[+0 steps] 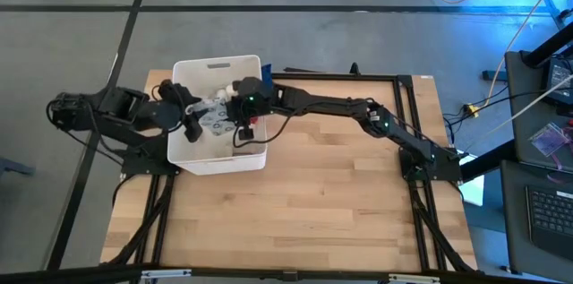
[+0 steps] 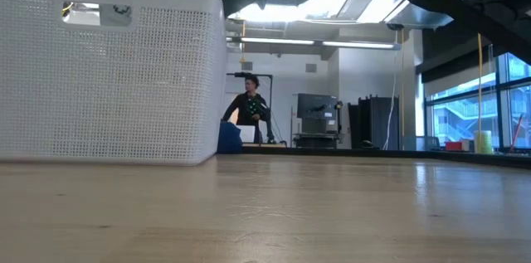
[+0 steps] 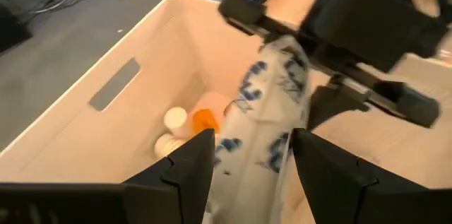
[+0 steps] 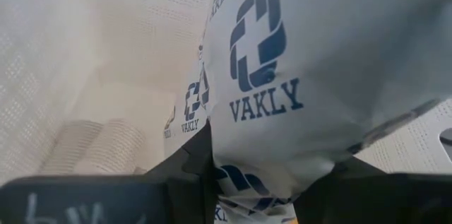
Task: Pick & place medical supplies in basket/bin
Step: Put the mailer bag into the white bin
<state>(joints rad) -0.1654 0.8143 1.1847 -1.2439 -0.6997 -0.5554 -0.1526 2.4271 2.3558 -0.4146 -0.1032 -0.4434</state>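
The white packet (image 3: 272,121), printed with dark blue marks and the word VAKLY, hangs over the open bin (image 1: 183,154), held between both arms. The left gripper (image 3: 247,164) has its fingers (image 3: 187,164) spread on either side of the packet's lower part; whether they press it cannot be told. The right gripper (image 4: 272,174) has its fingers closed on the packet's edge, which bunches between them.

Inside the bin, the left wrist view shows an orange pill bottle (image 3: 205,119) and white bottles (image 3: 173,119) lying on the floor by the wall with the handle slot. The right wrist view instead shows a pale ribbed roll (image 4: 95,146) low against the bin's perforated wall. From above, the packet covers most of these, and a small red item (image 1: 252,123) shows beside the right gripper.

The bin stands at the far left of the bench (image 1: 313,212). The low view shows only its dotted outer wall and handle slot, none of the contents, with a person (image 2: 249,114) far off in the room behind.
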